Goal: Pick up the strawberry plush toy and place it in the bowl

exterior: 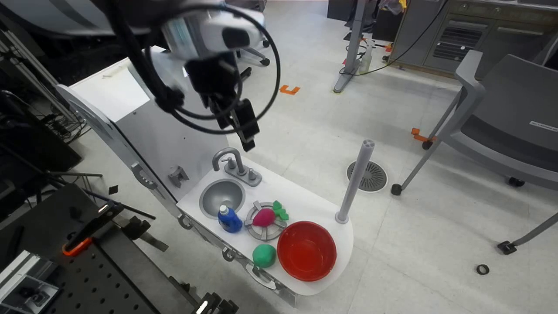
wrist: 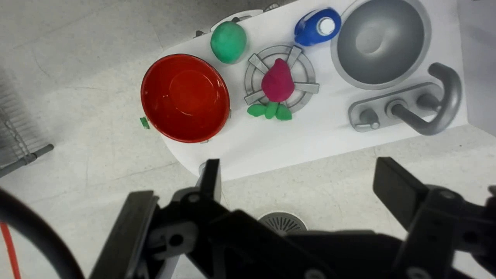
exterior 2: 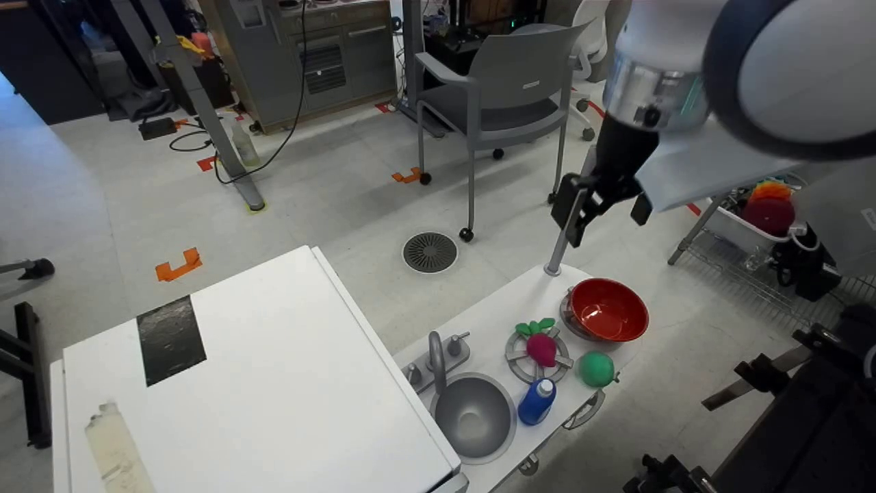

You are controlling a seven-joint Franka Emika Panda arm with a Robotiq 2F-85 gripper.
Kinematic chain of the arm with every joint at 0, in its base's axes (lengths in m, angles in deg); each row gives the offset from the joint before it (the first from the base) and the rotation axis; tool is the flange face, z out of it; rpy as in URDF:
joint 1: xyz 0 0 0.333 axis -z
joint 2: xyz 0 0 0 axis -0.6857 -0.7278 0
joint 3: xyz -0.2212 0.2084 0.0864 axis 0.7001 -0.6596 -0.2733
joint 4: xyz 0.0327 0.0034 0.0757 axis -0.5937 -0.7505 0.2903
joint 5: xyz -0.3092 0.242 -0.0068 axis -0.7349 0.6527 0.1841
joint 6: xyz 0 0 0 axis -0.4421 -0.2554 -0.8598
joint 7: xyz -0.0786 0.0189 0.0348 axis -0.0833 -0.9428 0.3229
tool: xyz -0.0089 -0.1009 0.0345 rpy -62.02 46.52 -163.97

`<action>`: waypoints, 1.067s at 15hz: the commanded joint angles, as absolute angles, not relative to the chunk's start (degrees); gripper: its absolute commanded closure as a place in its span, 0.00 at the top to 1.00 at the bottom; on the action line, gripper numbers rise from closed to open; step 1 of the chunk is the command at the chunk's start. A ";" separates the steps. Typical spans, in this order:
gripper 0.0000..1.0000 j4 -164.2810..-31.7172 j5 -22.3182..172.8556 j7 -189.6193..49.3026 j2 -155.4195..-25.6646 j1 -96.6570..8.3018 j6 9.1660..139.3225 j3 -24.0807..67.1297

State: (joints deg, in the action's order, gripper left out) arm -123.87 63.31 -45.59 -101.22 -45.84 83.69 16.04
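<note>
- The white counter (wrist: 310,135) was smooth and pale, rounded at one end; at its opposite end a taller white cabinet (exterior 2: 274,383) stood, with a black patch (exterior 2: 171,340) and a strip of worn tape (exterior 2: 120,452) on top.
- A grey sink (wrist: 403,42) was set in the counter, a grey tap (wrist: 451,100) beside it; next along lay a grey burner (wrist: 306,87); near the rounded end a grey post (exterior: 355,181) rose.
- Around the counter ran a pale speckled floor (exterior: 418,244), bits of orange tape (exterior 2: 179,265) stuck to it; a grey chair (exterior: 518,100) on castors stood well apart from the counter; a black table (exterior: 109,279) with rows of holes stood on another side.
- The chair's back bore a white label (exterior: 544,126), seen in both exterior views — its print too small to read.
- The strawberry toy (wrist: 278,81) lay on the burner — its green leaves reached past the ring; the red bowl (wrist: 190,95) sat upright near it but apart, at the rounded end.
- A green ball (wrist: 228,42) rested near the bowl and the burner; a blue bottle (wrist: 316,31) stood upright between sink and burner, close to the counter's edge.
- The gripper (wrist: 297,182) hung higher than the toy and the bowl, its two fingers wide apart; in the wrist view, floor and a round drain (wrist: 283,223) showed in the gap.
</note>
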 commanded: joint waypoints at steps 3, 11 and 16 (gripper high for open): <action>1.00 -109.25 66.16 -43.05 -123.15 -52.77 84.53 23.76; 1.00 -89.72 73.00 -42.72 -146.15 -54.92 81.01 26.68; 1.00 -77.00 73.71 -38.99 -156.47 -56.50 79.02 29.23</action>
